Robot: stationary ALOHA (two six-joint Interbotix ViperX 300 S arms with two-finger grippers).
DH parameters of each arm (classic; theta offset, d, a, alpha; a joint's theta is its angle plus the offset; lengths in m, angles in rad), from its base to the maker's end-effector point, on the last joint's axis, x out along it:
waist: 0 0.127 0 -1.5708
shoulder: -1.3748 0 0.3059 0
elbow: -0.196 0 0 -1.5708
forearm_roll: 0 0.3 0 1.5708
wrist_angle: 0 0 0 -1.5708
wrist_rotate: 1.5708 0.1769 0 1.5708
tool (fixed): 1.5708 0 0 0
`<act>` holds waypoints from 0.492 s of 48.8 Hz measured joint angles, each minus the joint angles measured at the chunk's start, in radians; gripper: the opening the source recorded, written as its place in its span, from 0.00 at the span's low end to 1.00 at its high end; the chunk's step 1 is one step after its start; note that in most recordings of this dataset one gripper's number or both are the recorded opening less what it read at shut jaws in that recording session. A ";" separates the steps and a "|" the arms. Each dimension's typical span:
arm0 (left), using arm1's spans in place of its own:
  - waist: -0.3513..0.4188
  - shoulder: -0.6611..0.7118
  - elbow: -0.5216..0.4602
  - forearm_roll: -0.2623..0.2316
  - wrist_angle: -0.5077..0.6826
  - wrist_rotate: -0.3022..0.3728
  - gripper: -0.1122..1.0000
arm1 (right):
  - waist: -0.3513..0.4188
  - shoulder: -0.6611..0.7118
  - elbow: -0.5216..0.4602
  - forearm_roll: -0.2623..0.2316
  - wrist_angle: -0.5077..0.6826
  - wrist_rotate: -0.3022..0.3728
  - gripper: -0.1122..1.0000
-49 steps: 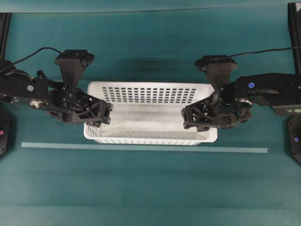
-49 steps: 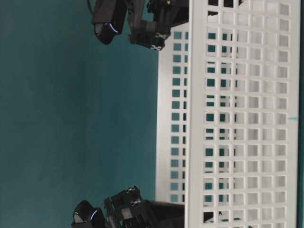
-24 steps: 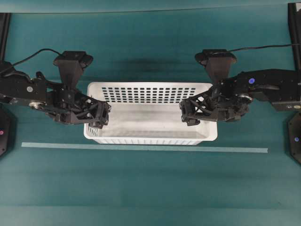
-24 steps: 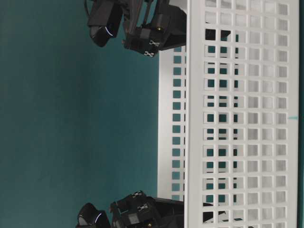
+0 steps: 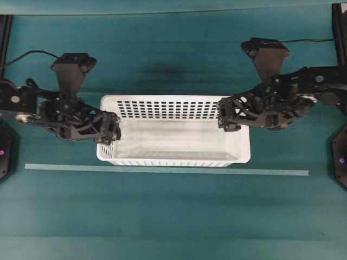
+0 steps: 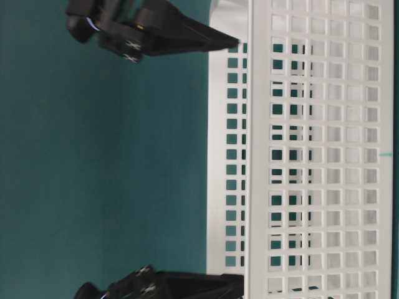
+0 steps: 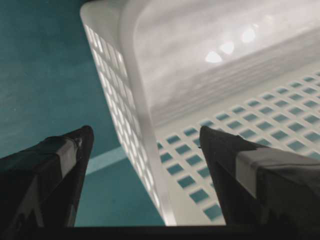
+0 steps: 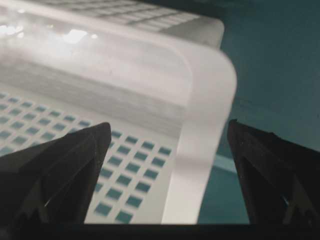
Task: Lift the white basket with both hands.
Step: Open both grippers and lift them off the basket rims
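The white basket (image 5: 173,135) stands on the teal table, its slotted walls also filling the table-level view (image 6: 312,156). My left gripper (image 5: 112,130) hovers at the basket's left end, open. In its wrist view the left gripper (image 7: 146,131) has the left wall's rim (image 7: 142,135) running between the fingers, touching neither. My right gripper (image 5: 226,117) hangs open over the right end, near the far corner. Seen from its wrist, the right gripper (image 8: 168,125) has the rounded right rim (image 8: 200,150) inside its gap, apart from both fingers. Nothing is held.
A pale tape line (image 5: 162,170) runs across the table just in front of the basket. Black frame posts (image 5: 339,32) stand at the far left and right edges. Teal table surface (image 5: 173,216) spreads in front of the tape.
Both grippers have opened wider and risen a little at the basket's ends. The right one also shifted toward the far side. The basket has stayed in place.
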 measured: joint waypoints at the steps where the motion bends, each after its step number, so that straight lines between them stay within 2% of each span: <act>1: 0.000 -0.011 0.002 0.000 -0.002 0.002 0.90 | 0.000 -0.008 -0.002 0.000 0.006 0.000 0.97; 13: -0.005 -0.155 0.012 0.000 0.018 0.048 0.90 | 0.000 -0.107 -0.006 0.000 0.060 -0.005 0.97; 24: -0.006 -0.327 0.029 0.000 0.071 0.089 0.90 | 0.000 -0.230 -0.021 0.000 0.040 -0.026 0.97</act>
